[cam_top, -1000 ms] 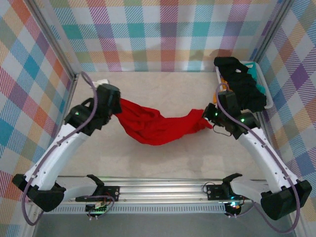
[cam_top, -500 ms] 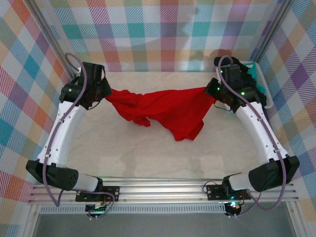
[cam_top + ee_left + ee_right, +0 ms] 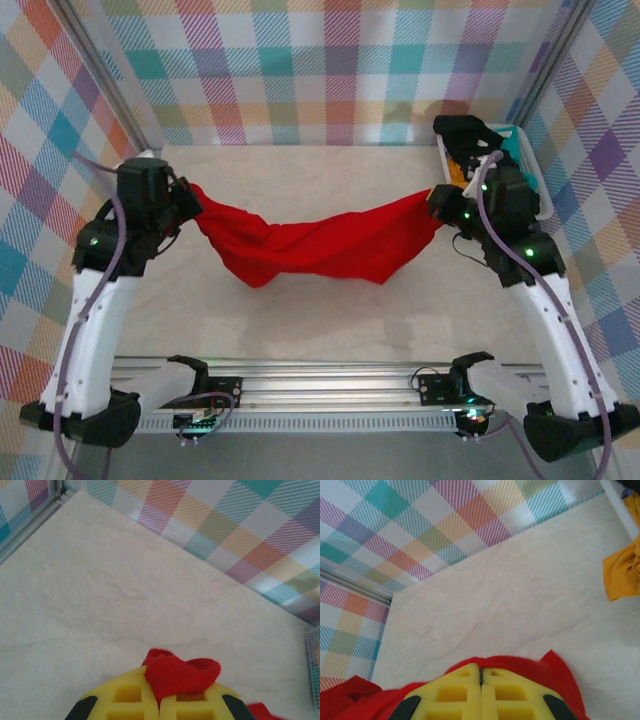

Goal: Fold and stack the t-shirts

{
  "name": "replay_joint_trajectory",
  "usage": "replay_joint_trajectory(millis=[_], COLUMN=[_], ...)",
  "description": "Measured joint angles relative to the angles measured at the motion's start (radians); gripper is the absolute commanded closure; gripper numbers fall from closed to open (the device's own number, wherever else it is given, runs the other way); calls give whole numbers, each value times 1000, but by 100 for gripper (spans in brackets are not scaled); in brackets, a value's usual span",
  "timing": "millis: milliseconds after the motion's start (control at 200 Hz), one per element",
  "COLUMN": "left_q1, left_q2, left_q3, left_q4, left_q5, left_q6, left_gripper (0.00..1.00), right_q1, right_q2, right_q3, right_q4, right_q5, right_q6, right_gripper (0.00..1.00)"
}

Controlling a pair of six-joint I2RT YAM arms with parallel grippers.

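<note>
Red t-shirt point(image 3: 310, 250) pulled wider — hangs over pale marbled table point(image 3: 330, 325) | plaid walls point(image 3: 330, 60)

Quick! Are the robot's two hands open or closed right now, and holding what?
Left gripper: closed, holding one end of the red t-shirt.
Right gripper: closed, holding the other end of it.

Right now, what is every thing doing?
red t-shirt, unfolded, held by two ends, sagging in the middle
left gripper, jaws shut on red t-shirt
right gripper, jaws shut on red t-shirt
basket, upright, holding shirts
black t-shirt, crumpled in basket
orange-yellow t-shirt, hanging over basket's rim
</note>
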Motion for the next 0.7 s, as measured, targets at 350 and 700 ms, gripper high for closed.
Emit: replay_joint_trajectory(millis=[350,700], left_q1=[45,-42], left_q2=[644,145], left_q3=[56,-451], left_q4=[117,123], left_q5=[39,93], left_q6=[24,-118], left_gripper=[54,53], right_q1=[-19,-11], right_q2=[615,489], right_q3=[109,-100], right_q4=[-15,-15], right_q5=[-29,-10], right_q6=[43,58], right_gripper=[70,46])
